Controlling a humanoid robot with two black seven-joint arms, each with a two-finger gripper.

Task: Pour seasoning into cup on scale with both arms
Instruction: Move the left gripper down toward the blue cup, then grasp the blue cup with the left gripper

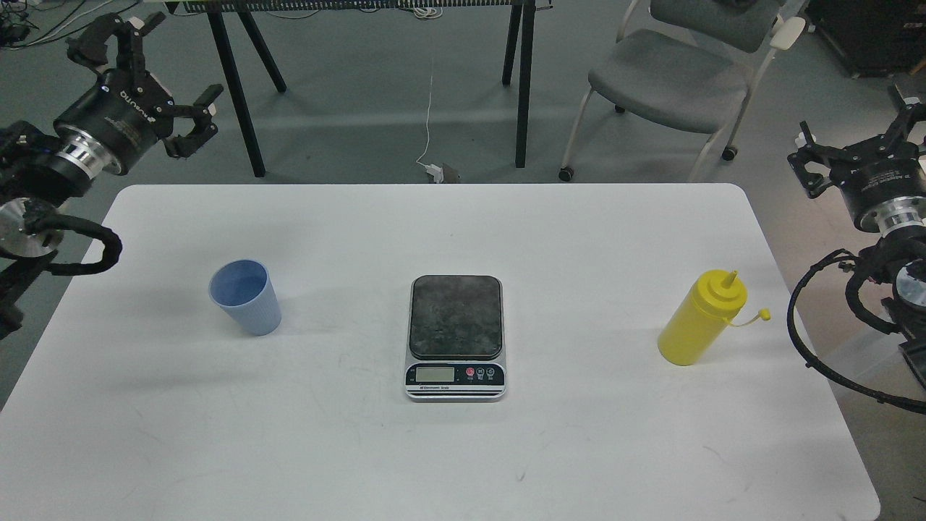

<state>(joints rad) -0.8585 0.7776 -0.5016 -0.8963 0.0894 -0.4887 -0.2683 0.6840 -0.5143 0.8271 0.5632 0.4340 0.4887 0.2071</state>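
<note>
The light blue ribbed cup (245, 297) stands upright and empty on the white table's left part. The scale (455, 336) lies in the table's middle, its dark plate bare. The yellow seasoning bottle (702, 318) stands upright at the right, its cap hanging off the nozzle. My left gripper (155, 76) is open and empty, beyond the table's far left corner, well above and left of the cup. My right gripper (857, 141) is open and empty off the table's right edge, behind and right of the bottle.
The white table (579, 449) has rounded corners and its right edge runs close to my right arm. Behind it stand a grey chair (673, 72) and black table legs (522, 79) on the floor. A white cable (430, 130) lies there.
</note>
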